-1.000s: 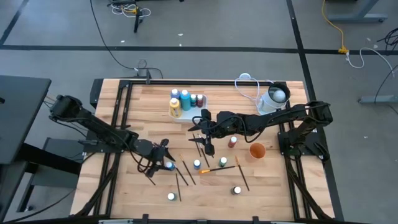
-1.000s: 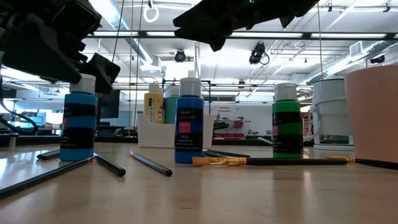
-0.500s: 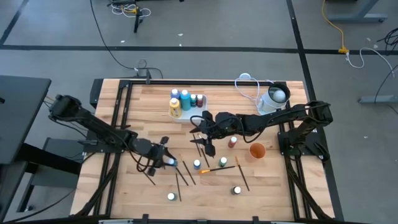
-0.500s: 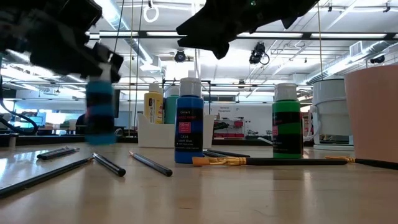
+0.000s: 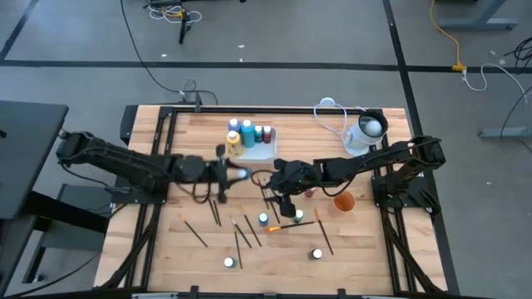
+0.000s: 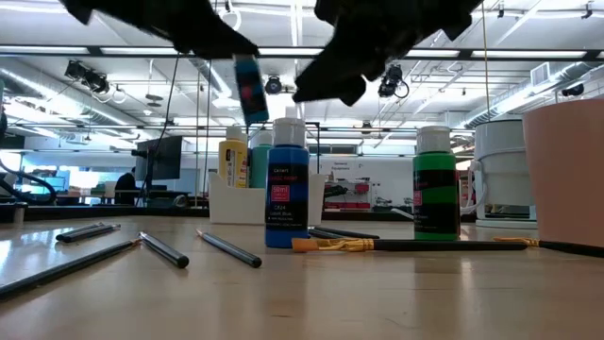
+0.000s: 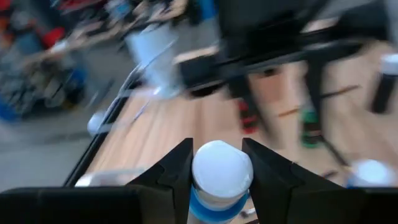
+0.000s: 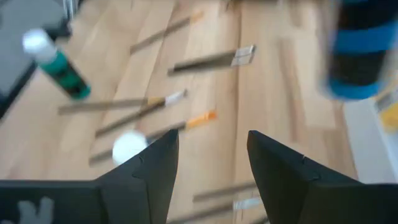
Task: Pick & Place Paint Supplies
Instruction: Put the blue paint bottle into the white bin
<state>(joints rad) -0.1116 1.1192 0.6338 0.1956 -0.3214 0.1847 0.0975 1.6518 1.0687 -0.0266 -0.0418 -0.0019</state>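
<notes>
My left gripper (image 5: pixel 226 173) is shut on a blue, white-capped paint bottle (image 5: pixel 239 174), carried in the air just near of the white tray (image 5: pixel 268 151) that holds several bottles. The low view shows that bottle (image 6: pixel 248 89) tilted high above the table. My right gripper (image 5: pixel 287 196) hovers open over scattered dark brushes (image 5: pixel 243 232), beside the red-brown bottle (image 5: pixel 311 190). Blue (image 5: pixel 263 219) and green (image 5: pixel 298 216) bottles stand on their bases near the orange-bristled brush (image 5: pixel 287 224), which lies flat. Two more white-capped bottles (image 5: pixel 229 262) (image 5: pixel 317 254) stand toward the near edge. My left gripper pinches the blue bottle between its two fingers (image 7: pixel 176 169), one on each side of the body just under the white cap (image 7: pixel 221 169). The bottle is lifted clear of the table and hangs tilted in the hold.
An orange cup (image 5: pixel 343 202) stands right of my right gripper. A white-and-grey round container (image 5: pixel 366 129) with a white cable sits at the far right corner. Brushes lie loose across the near half of the table (image 5: pixel 166 249); its near left part is bare wood.
My left gripper has lifted the blue bottle off the near left part of the table and carried it up, rightward and toward the far edge, close to the tray; the bottle went from upright to tilted. My right gripper has drifted slightly toward the near edge.
</notes>
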